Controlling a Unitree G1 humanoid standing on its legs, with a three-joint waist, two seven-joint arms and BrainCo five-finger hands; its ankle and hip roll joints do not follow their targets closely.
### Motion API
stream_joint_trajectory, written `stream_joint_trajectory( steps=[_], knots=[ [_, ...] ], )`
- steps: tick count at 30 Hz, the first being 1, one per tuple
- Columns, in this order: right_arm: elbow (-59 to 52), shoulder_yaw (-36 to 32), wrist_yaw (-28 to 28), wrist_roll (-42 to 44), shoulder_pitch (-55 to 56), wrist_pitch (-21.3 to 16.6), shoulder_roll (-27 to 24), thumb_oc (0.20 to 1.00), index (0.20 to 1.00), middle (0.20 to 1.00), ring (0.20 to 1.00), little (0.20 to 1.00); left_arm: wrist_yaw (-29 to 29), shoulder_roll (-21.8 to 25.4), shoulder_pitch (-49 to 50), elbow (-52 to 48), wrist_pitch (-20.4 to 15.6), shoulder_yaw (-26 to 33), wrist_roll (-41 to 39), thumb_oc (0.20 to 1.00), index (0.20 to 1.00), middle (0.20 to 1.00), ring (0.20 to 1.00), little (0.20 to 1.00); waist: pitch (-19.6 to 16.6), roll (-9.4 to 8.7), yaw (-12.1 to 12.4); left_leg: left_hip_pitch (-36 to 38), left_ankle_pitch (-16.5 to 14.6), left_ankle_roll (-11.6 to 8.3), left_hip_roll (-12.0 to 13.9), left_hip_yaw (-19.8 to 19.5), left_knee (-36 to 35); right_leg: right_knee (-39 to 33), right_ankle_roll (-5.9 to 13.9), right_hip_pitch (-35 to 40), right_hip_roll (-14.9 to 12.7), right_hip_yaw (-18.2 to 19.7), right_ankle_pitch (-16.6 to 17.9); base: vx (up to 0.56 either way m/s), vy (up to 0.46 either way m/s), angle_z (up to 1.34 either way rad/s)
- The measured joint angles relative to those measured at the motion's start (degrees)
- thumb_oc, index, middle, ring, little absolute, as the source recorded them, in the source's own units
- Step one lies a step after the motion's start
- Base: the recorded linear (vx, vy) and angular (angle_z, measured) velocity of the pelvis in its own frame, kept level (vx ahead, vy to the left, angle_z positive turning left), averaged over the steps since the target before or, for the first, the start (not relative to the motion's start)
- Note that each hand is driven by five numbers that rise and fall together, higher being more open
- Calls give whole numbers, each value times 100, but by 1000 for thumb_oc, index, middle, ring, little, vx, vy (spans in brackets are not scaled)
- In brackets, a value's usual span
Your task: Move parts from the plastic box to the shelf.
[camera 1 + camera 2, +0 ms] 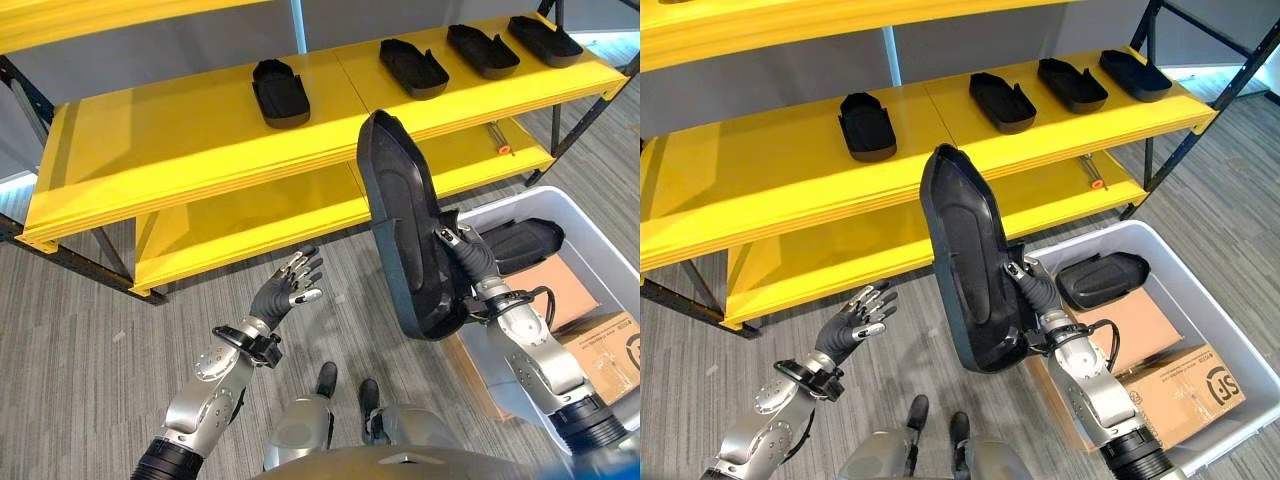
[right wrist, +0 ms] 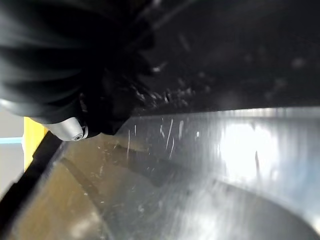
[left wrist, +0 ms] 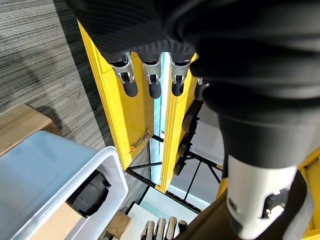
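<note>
Done: four black moulded plastic parts [image 1: 281,92] lie on the yellow metal shelf [image 1: 180,150], 12 o'clock.
Carried: right hand [image 1: 468,262] grips a long black part [image 1: 400,225].
Left hand [image 1: 287,292]: spread, empty.
Left: one part [image 1: 1102,278] in the translucent plastic box [image 1: 1200,290], 4 o'clock.

We see the scene evenly and brightly lit from above, the yellow shelf [image 1: 200,150] carrying a soft sheen along its front edge and the straight shelf lines bowing slightly toward the edges of both eye views. In the right wrist view everything sits too close to focus: the black part [image 2: 240,50] is a dark smear with speckled highlights, and a broad white glare spreads over the grey surface beneath it. In the left wrist view the near dark cover is blurred, while daylight shows pale and bright between the yellow shelves.
</note>
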Motion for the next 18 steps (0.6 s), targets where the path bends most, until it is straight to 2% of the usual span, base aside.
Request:
stream_joint_trajectory(
  steps=[1,3,4,6,7,8,9,10,11,12,13,14,15,17,18],
  knots=[
    [-56,-14,-33,-4,106,1,6,200,200,200,200,200,-9,-13,-60,-1,2,-2,-1,1000,1000,1000,1000,1000,6,7,-112,-7,-42,-2,70,224,50,-76,-49,90,-69,-188,29,-46,127,96],
    [-186,-20,-33,-14,215,2,1,200,200,200,200,200,-56,-76,-101,-18,2,9,-1,1000,1000,1000,1000,1000,27,40,-181,-4,-123,-101,213,606,154,-55,-158,127,-191,-257,22,-34,236,45],
    [-232,-20,9,-59,218,44,29,200,200,200,200,200,-65,-75,-89,-19,90,3,-3,1000,1000,1000,1000,1000,81,4,-208,-40,-361,-169,354,731,636,-27,-170,213,-345,-255,29,-44,303,6],
    [-247,-66,80,-56,154,76,-100,200,200,200,200,200,-66,-86,-148,-8,100,4,-6,1000,1000,1000,1000,1000,131,-115,-287,-36,-524,-400,777,791,1131,68,-112,221,-615,-258,2,-42,391,17],
    [-306,-206,87,-52,142,111,-196,200,200,200,200,200,-72,-105,-162,-6,95,0,-10,1000,1000,1000,1000,1000,168,-158,-407,102,-512,-423,1245,859,1045,263,77,182,-883,-239,-107,-29,465,26],
    [-292,-304,89,-39,124,139,-223,200,200,200,200,200,-103,-112,-261,100,72,-50,-17,1000,1000,1000,1000,1000,169,-151,-454,75,-511,-499,1486,872,1140,346,161,158,-998,-245,-122,-28,765,26],
    [-238,-391,89,-14,-37,176,-356,200,200,200,200,200,-116,-143,-469,350,69,-114,-17,1000,1000,1000,1000,1000,176,-196,-499,105,-474,-516,1878,936,1246,688,422,18,-1296,-215,-306,-5,574,24],
    [-250,-529,161,7,-51,179,-477,200,200,200,200,200,-129,-185,-528,406,21,-216,-20,1000,1000,1000,1000,1000,158,-153,-601,162,-444,-545,1964,897,1179,885,628,-67,-1543,-162,-393,11,745,18],
    [-249,-549,176,9,-67,186,-515,200,200,200,200,200,-126,-189,-528,416,5,-244,-20,1000,1000,1000,1000,1000,147,-123,-621,193,-444,-544,1972,902,1144,943,670,-98,-1605,-152,-411,21,416,9],
    [-256,-671,264,50,-154,193,-696,200,200,200,200,200,-118,-193,-527,416,-50,-375,-23,1000,1000,1000,1000,1000,40,110,-687,397,-412,-495,1854,927,743,1109,1066,-259,-1834,12,-454,44,649,12],
    [-227,-692,277,113,-192,227,-673,200,200,200,200,200,-102,-180,-601,456,-70,-399,-21,1000,1000,1000,1000,1000,93,104,-745,488,-583,-1202,1480,1015,697,1167,1246,-254,-2214,158,-381,41,531,13],
    [-230,-620,359,122,-153,317,-564,200,200,200,200,200,-84,-98,-645,470,-86,-354,-37,1000,1000,1000,1000,1000,111,-15,-649,454,-627,-969,1232,1112,750,1068,1193,-241,-2300,164,-238,57,648,37],
    [-311,-508,407,122,-143,394,-450,200,200,200,200,200,-78,90,-576,457,-86,-419,-52,1000,1000,1000,1000,1000,98,-16,-476,401,-706,-751,900,1090,754,732,1077,-24,-2505,84,158,77,461,31],
    [-424,-485,473,115,-192,398,-283,200,200,200,200,200,-76,269,-443,441,-105,-387,-53,1000,1000,1000,1000,1000,89,13,-301,396,-661,-618,739,1093,652,510,1081,131,-2520,-40,400,79,439,25],
    [-438,-487,466,112,-198,401,-174,200,200,200,200,200,-79,364,-365,413,-108,-383,-53,1000,1000,1000,1000,1000,44,-57,-238,383,-712,-566,649,1078,686,98,1036,391,-2599,-91,481,21,267,12]
  ],
)
